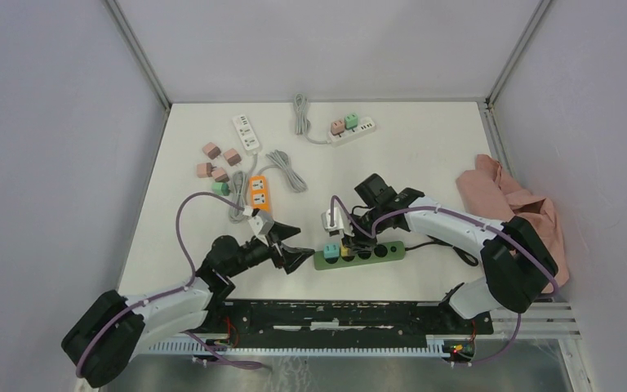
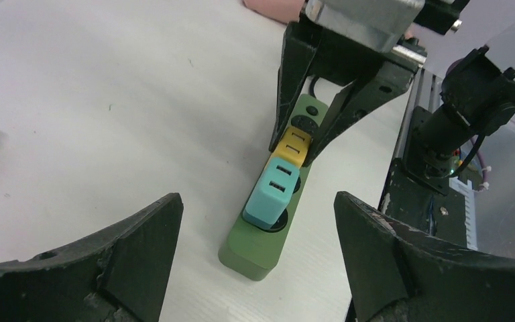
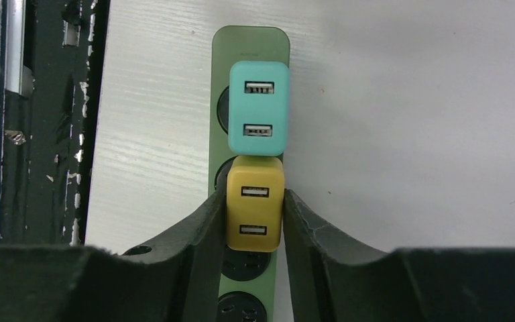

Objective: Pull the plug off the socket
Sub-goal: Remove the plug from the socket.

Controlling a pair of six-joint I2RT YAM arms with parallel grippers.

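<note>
The green socket strip [image 1: 375, 251] lies near the table's front edge, with a teal plug [image 1: 330, 252] and a yellow plug [image 1: 347, 251] seated side by side at its left end. My right gripper [image 3: 255, 194] comes down from above and is shut on the yellow plug [image 3: 255, 204], one finger pressed to each side. The teal plug [image 3: 259, 107] stands just beyond it, untouched. My left gripper [image 2: 256, 198] hangs open just off the strip's [image 2: 255, 251] left end and touches nothing. The teal plug [image 2: 271, 194] lies ahead, between its spread fingers.
A black rail [image 1: 343, 314] runs along the near edge, just in front of the strip. Further back lie an orange socket block [image 1: 259, 193], two white power strips [image 1: 246, 133] [image 1: 355, 133], grey cables and several small pink cubes [image 1: 216, 159]. A pink cloth [image 1: 514, 208] sits at the right.
</note>
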